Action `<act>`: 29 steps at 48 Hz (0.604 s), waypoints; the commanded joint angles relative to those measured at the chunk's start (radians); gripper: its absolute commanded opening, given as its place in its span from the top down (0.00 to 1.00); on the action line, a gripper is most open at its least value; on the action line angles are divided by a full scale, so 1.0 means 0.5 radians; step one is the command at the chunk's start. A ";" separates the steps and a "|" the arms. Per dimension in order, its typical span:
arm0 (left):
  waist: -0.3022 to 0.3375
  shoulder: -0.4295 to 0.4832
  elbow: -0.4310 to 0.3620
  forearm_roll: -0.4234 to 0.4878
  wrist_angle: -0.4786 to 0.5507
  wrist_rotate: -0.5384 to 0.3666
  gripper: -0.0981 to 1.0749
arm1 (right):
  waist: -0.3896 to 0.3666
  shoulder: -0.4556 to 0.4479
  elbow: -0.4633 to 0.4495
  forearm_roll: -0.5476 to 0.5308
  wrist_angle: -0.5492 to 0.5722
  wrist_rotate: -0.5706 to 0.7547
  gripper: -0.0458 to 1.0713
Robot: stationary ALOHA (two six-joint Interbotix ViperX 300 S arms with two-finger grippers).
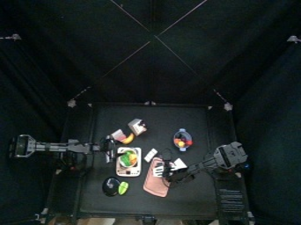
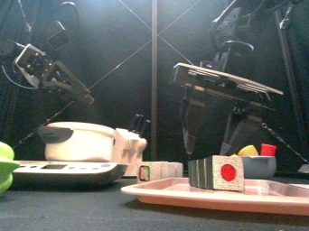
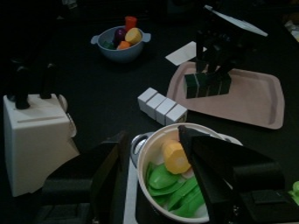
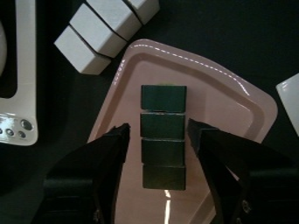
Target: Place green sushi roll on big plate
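While flat, sushi roll [image 4: 163,136] on big plate [image 4: 239,114]

We see a pink plate [image 4: 233,96] that carries a dark green roll [image 4: 163,136], and its end face is white with a red centre [image 2: 227,171]. The sushi blocks [image 4: 100,31] beside it are white. The bowl [image 3: 121,52] is pale blue. The jaws are black.

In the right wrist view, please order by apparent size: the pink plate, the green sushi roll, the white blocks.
1. The pink plate, clearly largest.
2. The green sushi roll, lying on the plate.
3. The white blocks; similar to the roll and partly cropped, so this rank is unsure.
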 commanded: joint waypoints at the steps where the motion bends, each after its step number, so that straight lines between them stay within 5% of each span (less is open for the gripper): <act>1: -0.003 -0.003 -0.025 -0.003 -0.018 0.003 0.17 | -0.003 -0.138 0.009 -0.028 0.003 -0.009 0.16; 29: 0.000 -0.003 -0.037 -0.003 -0.018 0.003 0.17 | 0.184 -0.871 0.632 0.064 0.003 -0.034 0.16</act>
